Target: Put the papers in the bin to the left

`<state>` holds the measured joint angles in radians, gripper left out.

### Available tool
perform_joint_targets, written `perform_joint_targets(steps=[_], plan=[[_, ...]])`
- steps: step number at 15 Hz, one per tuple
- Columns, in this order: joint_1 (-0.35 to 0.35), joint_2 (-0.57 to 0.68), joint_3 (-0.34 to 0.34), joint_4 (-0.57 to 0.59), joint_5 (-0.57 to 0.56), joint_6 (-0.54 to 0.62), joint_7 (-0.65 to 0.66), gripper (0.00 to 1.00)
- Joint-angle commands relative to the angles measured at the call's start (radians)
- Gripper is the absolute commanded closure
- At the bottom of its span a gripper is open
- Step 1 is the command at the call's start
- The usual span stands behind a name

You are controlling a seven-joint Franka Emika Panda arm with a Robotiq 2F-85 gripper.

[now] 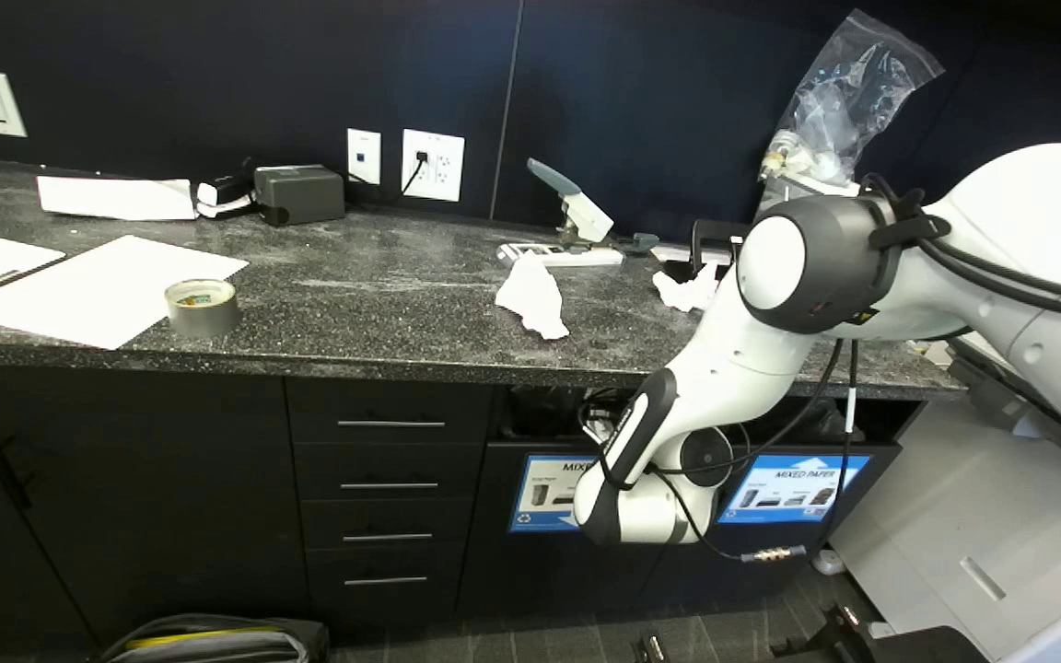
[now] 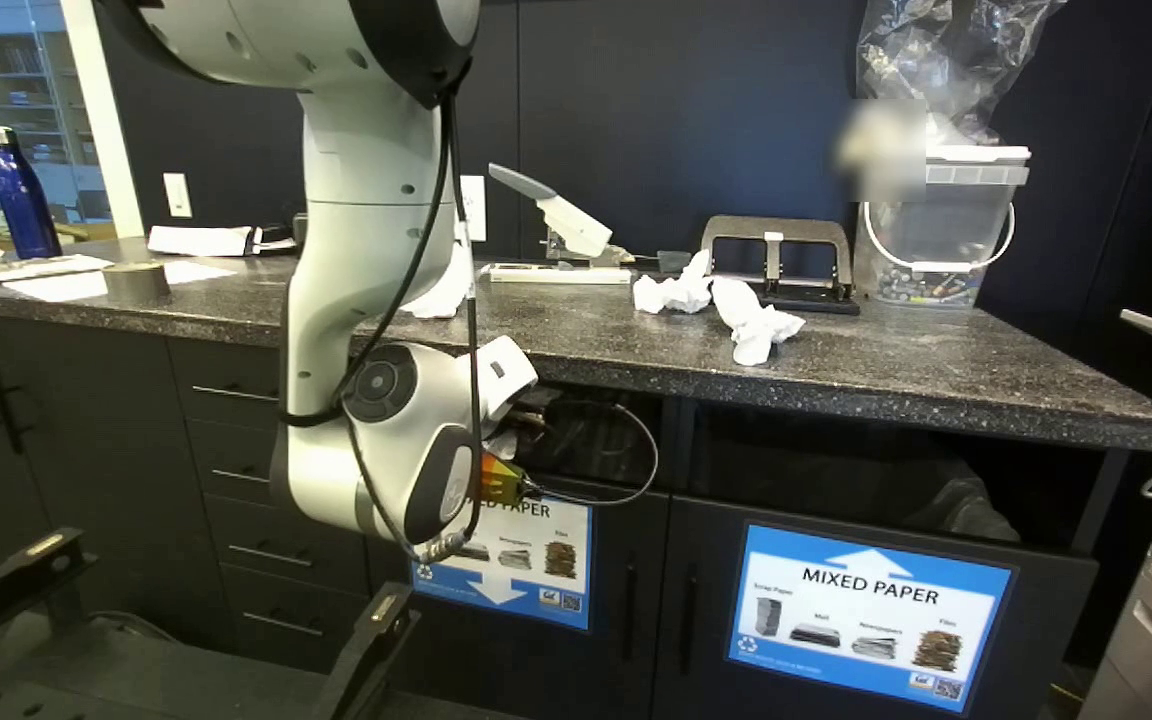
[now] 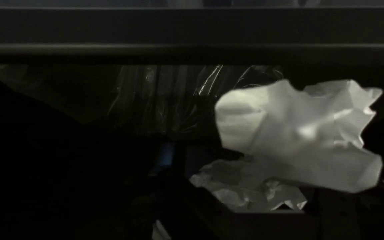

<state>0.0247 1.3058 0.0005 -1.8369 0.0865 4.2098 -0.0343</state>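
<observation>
Desk (image 1: 365,318): hard speckled slab, stone-like. Bin (image 2: 631,525): dark boxy compartment below and left of hole punch (image 2: 776,227), glossy crinkled plastic liner (image 3: 165,100) inside. Claw (image 2: 526,425) at bin mouth, below and left of hole punch; tips lost in dark, grip cannot be told. Papers (image 2: 756,322): crumpled white scraps, one in front of hole punch, one at its left end, third farther left; wrist view shows more. Likely feather-light, limp, easily torn; pinch thick middle folds, not edges.

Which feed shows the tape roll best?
An exterior view where the tape roll looks large, its top visible. An exterior view also shows the tape roll, smaller and nearly side-on; the wrist view doesn't.
</observation>
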Motion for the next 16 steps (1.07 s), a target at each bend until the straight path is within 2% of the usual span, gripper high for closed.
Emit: perform_joint_targets(steps=[1, 10, 16], plan=[[0.025, 0.009, -0.013, 0.022, -0.004, 0.0, -0.023, 0.0], [0.068, 0.005, -0.032, 0.028, -0.034, -0.125, -0.084, 0.0], [0.125, 0.032, -0.066, 0.092, 0.092, -0.029, -0.154, 0.0]])
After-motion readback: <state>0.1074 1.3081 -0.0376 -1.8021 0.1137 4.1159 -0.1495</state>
